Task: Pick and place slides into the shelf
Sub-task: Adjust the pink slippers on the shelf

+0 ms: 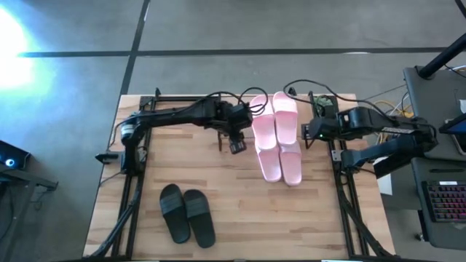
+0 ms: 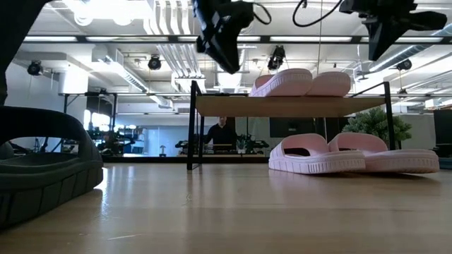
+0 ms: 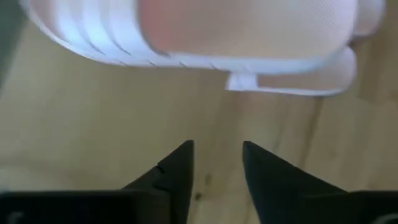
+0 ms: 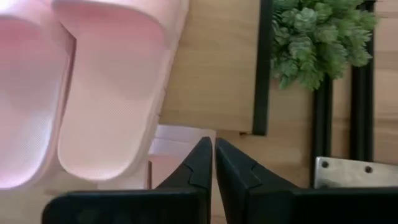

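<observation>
Two pale pink pairs of slides sit at centre right of the overhead frame: one pair (image 1: 279, 116) on the shelf's (image 2: 289, 106) smooth light-wood board, the other pair (image 1: 280, 163) on the plank table (image 1: 240, 211) under and in front of it, their soles ridged along the edge in the table-level view. A matte black pair (image 1: 187, 212) with wide straps lies at lower left, well apart from both arms. The left gripper (image 1: 237, 138) hangs just left of the pink slides, its two dark wedge-shaped fingers (image 3: 177, 171) parted and empty above bare wood, a white ribbed sole just ahead of them. The right gripper (image 1: 314, 129) hovers over the shelf's right end, its fingers (image 4: 200, 165) pressed together on nothing, beside the rounded heel of a pink slide. Only the table-level view shows the shelf's thin black legs and the two tiers; the right wrist view shows a leafy green plant (image 4: 314, 37) beyond the black rail (image 4: 262, 65). A person (image 2: 223, 132) shows far behind the table.
</observation>
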